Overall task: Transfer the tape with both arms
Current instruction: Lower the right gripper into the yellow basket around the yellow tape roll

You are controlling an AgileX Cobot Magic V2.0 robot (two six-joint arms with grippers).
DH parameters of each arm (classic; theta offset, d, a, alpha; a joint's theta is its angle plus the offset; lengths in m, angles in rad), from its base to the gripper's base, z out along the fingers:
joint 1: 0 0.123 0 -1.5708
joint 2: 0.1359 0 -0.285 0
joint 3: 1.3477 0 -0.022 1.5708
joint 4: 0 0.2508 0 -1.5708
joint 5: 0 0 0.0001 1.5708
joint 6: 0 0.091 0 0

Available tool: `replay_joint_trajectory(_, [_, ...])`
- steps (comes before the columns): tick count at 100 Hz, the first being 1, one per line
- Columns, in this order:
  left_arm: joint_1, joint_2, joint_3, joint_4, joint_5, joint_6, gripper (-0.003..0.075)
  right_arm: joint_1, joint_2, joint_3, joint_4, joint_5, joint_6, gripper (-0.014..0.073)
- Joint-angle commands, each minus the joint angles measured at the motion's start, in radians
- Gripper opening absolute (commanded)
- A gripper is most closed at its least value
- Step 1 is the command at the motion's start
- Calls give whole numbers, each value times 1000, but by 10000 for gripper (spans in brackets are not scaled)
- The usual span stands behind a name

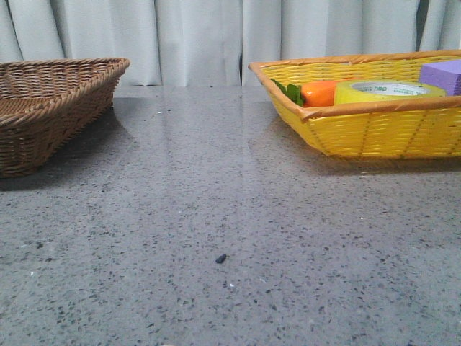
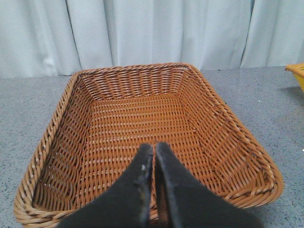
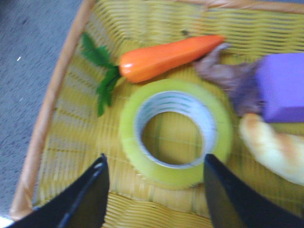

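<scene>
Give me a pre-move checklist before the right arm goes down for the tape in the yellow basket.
1. Right gripper open, fingers apart: ok.
2. The tape lies flat in the yellow basket, nothing on top of it: ok.
3. Fingers centred over the roll: cannot tell; the view is blurred and the roll sits between them but ahead of the tips.
4. Room around the roll: not ok; the carrot and bread roll lie close beside it.
5. Left gripper shut, in front of the brown basket: ok.
6. Brown basket ready to receive: ok, nothing seen inside.
</scene>
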Motion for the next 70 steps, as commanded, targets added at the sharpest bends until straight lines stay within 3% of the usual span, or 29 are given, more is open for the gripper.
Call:
replay_joint_trajectory(1, [0,11,-36,-10,-77,-6,-21,31,70,-101,0,15,-17,423])
replay_joint_trajectory(26, [0,11,-36,-12,-77,-6,-21,40,288,-279,0,148,-17,423])
replay_joint_trajectory(53, [0,11,-36,-12,-77,-6,-21,38,439,-332,0,163,-17,422])
replay_joint_trajectory(70, [0,11,-36,-12,-78,-6,-21,38,488,-332,0,165,-17,322])
